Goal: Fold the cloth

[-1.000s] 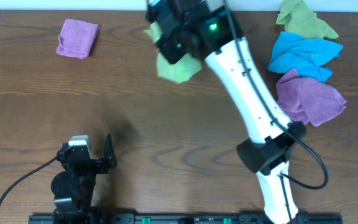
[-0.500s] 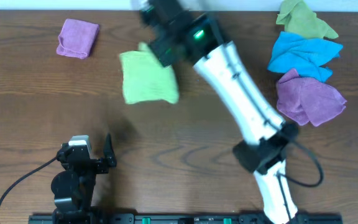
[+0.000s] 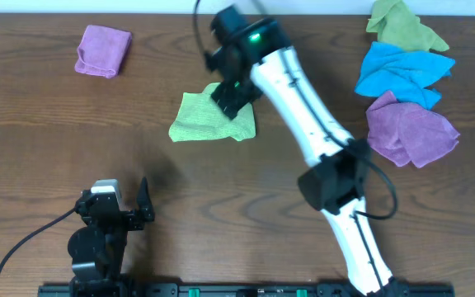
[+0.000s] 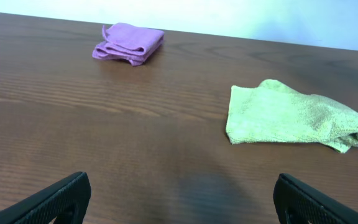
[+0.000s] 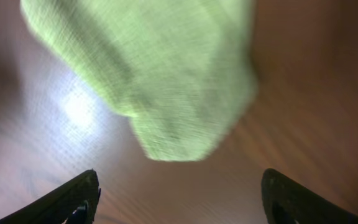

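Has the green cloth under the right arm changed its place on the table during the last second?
Yes. The green cloth moved down the overhead view and slightly left, away from the table's far edge, judged against the folded purple cloth, which stayed put.

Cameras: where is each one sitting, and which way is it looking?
Overhead: above the table, looking straight down; both arms show, right gripper over the green cloth.
Left wrist: low at the near edge, looking across the table at the green cloth and folded purple cloth; its open fingers show.
Right wrist: just above the green cloth, facing down; its fingers show.
All three share the green cloth.
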Robot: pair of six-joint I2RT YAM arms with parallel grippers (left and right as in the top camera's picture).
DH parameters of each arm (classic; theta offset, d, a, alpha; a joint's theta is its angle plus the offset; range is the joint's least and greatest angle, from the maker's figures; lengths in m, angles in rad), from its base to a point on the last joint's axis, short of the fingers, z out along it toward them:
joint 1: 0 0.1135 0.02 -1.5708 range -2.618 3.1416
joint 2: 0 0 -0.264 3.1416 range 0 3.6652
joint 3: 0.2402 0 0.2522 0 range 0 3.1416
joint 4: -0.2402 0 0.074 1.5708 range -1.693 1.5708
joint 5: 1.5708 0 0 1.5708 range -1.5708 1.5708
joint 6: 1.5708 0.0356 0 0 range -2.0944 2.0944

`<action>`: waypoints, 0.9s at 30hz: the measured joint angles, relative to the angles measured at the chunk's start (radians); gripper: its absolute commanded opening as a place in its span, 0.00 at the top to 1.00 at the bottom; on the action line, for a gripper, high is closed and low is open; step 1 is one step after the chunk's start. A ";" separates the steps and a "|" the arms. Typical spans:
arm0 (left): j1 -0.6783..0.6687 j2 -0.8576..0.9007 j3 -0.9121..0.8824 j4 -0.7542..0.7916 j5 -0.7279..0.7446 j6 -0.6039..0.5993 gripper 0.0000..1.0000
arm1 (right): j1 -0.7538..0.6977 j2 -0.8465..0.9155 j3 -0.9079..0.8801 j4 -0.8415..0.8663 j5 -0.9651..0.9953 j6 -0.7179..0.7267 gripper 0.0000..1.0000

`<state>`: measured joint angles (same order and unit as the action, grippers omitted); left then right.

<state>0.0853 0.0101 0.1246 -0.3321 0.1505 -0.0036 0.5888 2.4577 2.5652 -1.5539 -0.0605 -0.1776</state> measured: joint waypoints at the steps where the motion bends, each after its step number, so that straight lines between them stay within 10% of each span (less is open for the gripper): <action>1: 0.000 0.000 0.000 0.000 0.000 0.000 0.05 | 0.017 0.010 -0.014 -0.003 -0.009 -0.016 0.09; 24: 0.000 0.000 0.000 0.000 0.000 0.000 0.04 | 0.070 0.024 -0.388 0.281 0.349 -0.026 0.01; 27: 0.000 0.000 0.000 0.000 0.000 0.000 0.05 | 0.071 0.024 -0.388 0.328 0.370 -0.027 0.26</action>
<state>0.0853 0.0101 0.1246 -0.3321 0.1505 -0.0036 0.6594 2.4821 2.1777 -1.2263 0.3092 -0.2043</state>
